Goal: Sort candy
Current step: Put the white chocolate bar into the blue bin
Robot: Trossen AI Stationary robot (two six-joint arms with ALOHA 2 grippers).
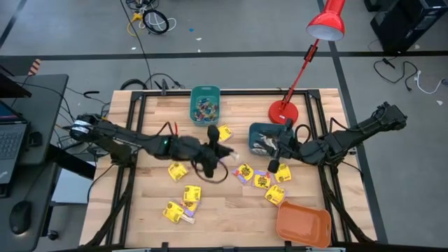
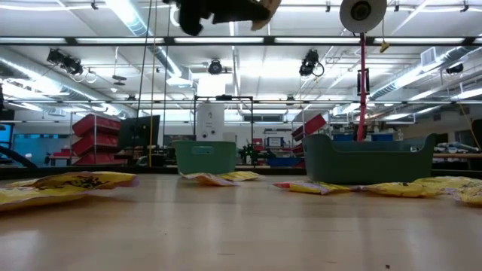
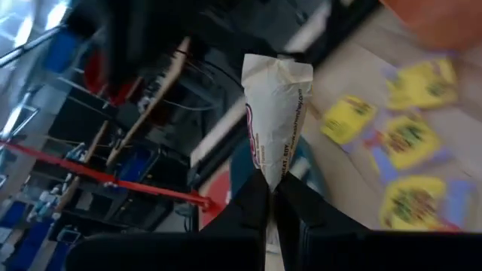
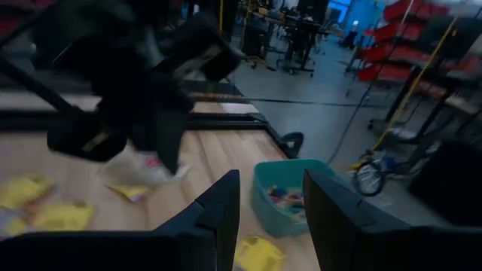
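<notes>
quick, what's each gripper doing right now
left gripper: closed on a pale whitish candy wrapper, held above the table.
right gripper: open, holding nothing.

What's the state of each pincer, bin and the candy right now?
left pincer: shut on a pale whitish candy, held above the table.
right pincer: open, empty, beside the dark teal bin.
light teal bin: upright, holds small coloured pieces.
dark teal bin: upright, holds pale pieces.
orange bin: upright, looks empty.
yellow packets: loose on the table, unsorted.
red lamp: standing.
</notes>
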